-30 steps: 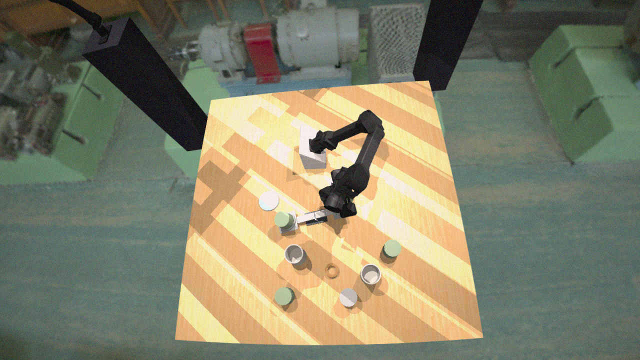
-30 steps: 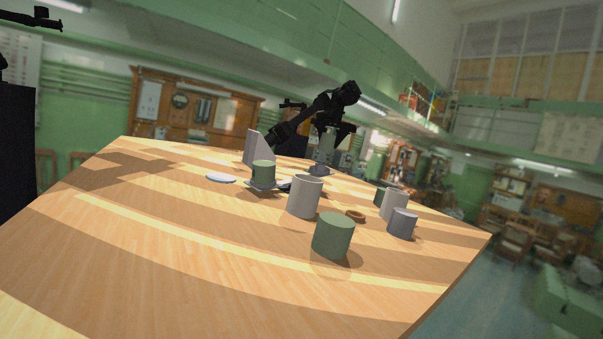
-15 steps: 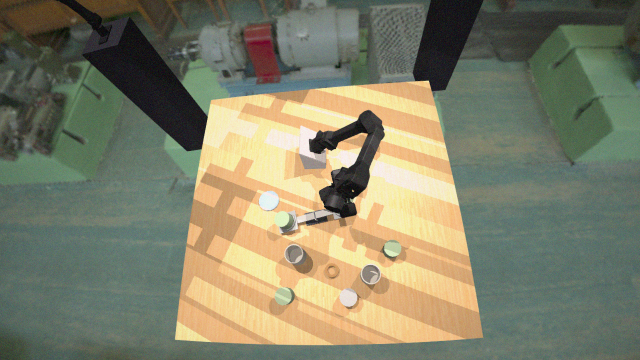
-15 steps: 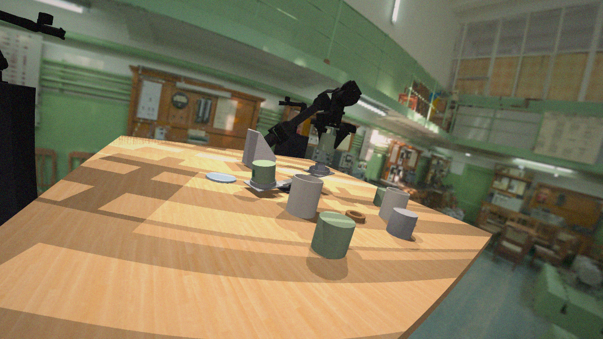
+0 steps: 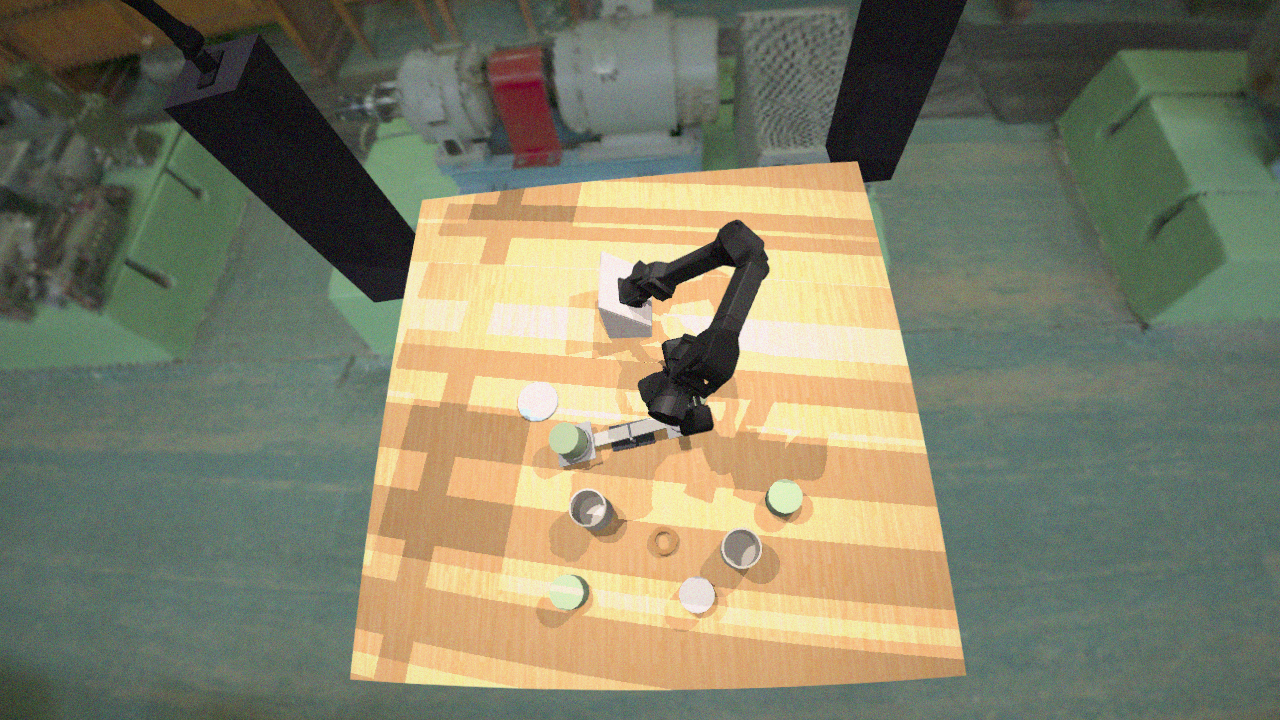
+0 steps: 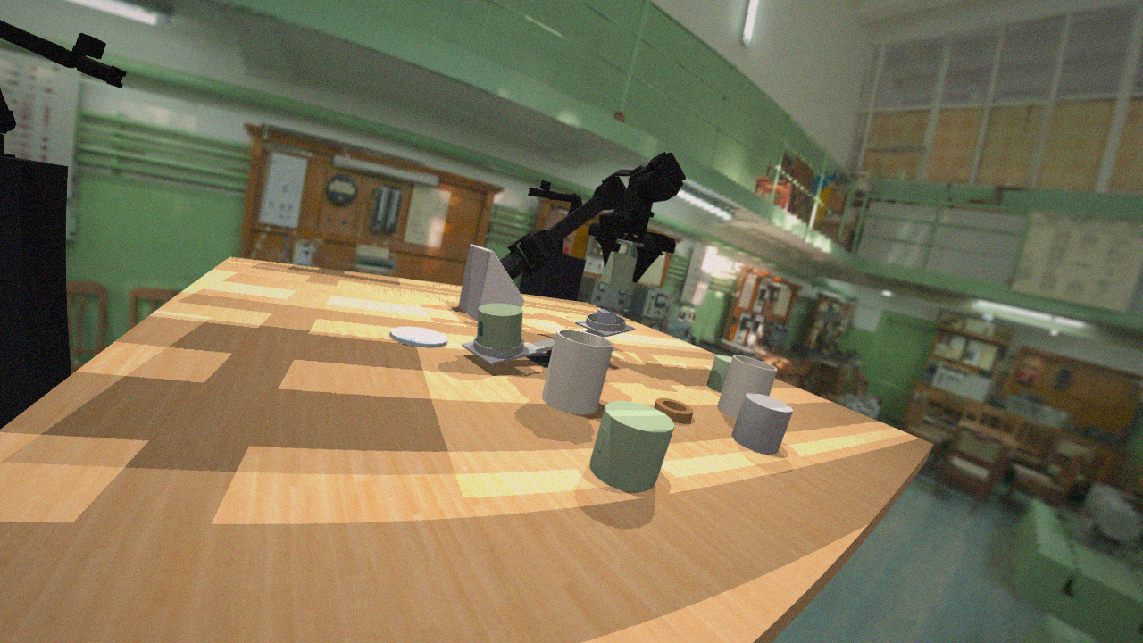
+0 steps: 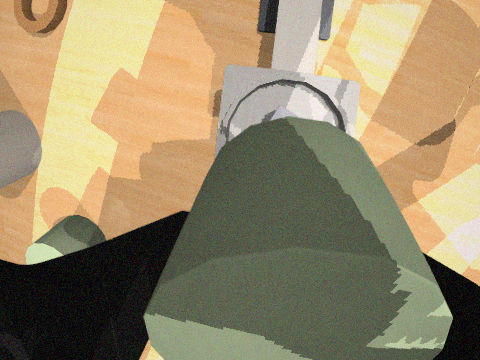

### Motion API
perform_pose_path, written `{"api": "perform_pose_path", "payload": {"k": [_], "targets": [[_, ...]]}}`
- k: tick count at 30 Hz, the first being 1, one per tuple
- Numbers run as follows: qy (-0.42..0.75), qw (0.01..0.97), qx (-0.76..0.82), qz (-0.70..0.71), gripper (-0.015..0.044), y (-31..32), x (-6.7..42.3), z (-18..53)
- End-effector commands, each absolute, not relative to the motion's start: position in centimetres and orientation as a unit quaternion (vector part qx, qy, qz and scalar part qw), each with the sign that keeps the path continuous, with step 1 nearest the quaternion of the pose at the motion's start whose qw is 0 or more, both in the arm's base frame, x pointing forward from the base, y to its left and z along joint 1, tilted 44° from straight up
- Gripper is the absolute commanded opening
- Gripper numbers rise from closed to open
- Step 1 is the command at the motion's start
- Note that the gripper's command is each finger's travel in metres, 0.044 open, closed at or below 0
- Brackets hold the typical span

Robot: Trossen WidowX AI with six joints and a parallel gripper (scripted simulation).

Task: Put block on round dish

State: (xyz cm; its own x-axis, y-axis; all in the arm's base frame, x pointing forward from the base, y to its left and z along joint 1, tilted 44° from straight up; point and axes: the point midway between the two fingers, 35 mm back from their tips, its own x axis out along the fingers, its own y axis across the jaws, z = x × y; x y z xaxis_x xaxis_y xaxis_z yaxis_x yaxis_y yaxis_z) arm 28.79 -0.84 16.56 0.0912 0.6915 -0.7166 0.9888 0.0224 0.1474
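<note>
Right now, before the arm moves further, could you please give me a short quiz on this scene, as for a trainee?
1. True or false: the gripper is shut on a green cup, held above the table.
2. Where is the round dish?
A. on the table, beside the balance end where the other cup stands
B. directly under the lifted cup
C. on top of the balance beam
3. Name the small grey thing that lies on the uncovered pan.

Key: 1. True. 2. A. 3. The block.
</note>
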Motion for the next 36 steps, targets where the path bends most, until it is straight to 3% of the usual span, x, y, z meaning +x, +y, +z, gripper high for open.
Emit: {"api": "perform_pose_path", "payload": {"k": [1,22,36], "targets": [[0.634,0.329,0.662,-0.227,0.0000,-0.9,28.8,16.5],[0.634,0.329,0.662,-0.227,0.0000,-0.8,28.8,16.6],[0.631,0.339,0.655,-0.239,0.0000,4.9,27.9,17.0]]}}
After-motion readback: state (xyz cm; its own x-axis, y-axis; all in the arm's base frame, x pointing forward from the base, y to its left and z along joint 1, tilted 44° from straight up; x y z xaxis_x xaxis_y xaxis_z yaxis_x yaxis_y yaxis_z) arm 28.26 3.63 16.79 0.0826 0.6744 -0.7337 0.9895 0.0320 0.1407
